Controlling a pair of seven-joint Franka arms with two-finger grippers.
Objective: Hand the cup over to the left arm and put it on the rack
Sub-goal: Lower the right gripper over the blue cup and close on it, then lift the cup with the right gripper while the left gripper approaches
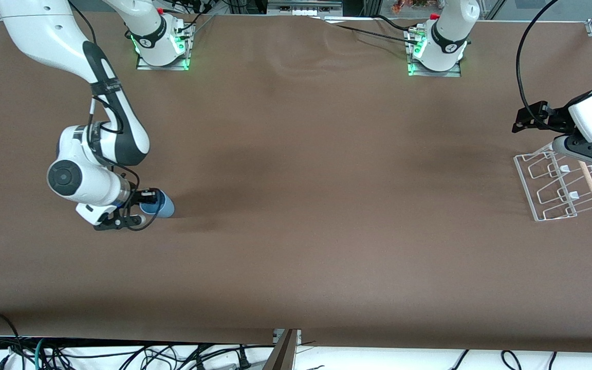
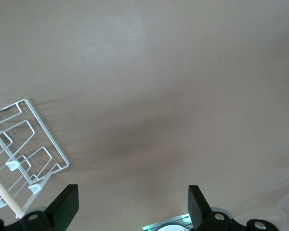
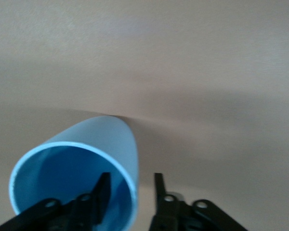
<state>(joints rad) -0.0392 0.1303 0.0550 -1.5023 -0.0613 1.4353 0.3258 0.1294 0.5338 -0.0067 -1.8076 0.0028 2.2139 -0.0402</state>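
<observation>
Right gripper [image 3: 130, 192] jaws straddle the cup [image 3: 77, 168] rim, one inside. Left gripper [image 2: 132, 204] jaws spread over the rack [image 1: 558, 187].

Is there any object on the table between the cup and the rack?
Nothing visible: only bare table lies between the cup, at the right gripper, and the rack below the left gripper.

Light-blue cup [image 1: 162, 204] upright; clear rack [image 1: 558, 186] well apart.
</observation>
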